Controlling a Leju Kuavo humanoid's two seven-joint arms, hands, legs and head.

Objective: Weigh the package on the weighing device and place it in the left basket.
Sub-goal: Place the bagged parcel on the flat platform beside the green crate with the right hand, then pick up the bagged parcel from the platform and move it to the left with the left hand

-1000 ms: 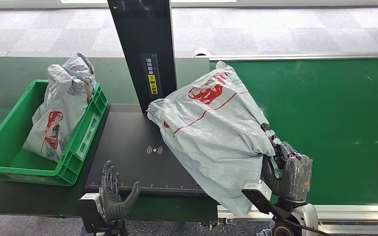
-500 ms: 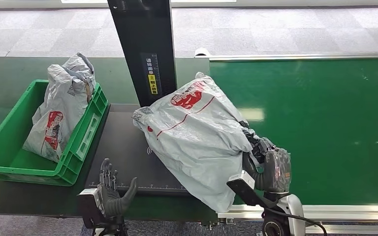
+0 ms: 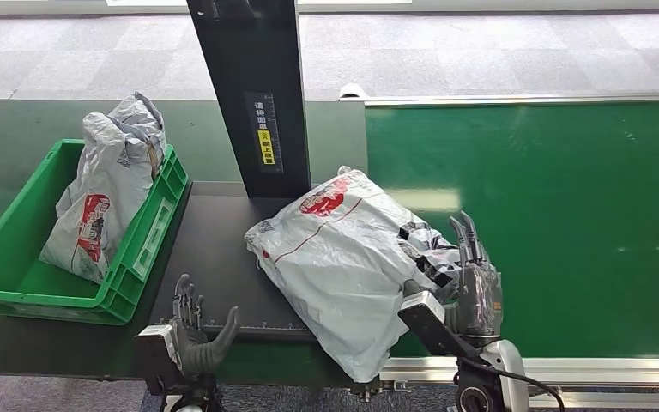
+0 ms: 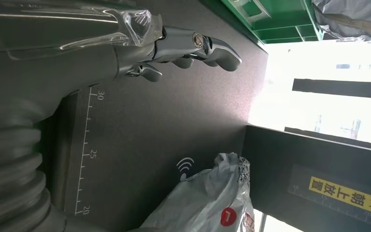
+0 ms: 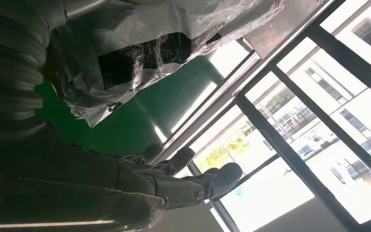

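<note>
Grey poly mailer package (image 3: 343, 266) on scale platform (image 3: 223, 257) looks soft, slippery; grab bunched edge; right hand (image 3: 472, 287) fingers apart, left hand (image 3: 193, 335) spread empty.

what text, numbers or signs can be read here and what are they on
"朝上放置" with chevrons: yellow label on the black post.
"20", "25", "30": ruler marks along the scale edge.
Wireless wave sign: on the scale, beside the package.
Red logos on the package and on the bag in the basket: too blurred to read.
White characters above the yellow label: too small to read.
</note>
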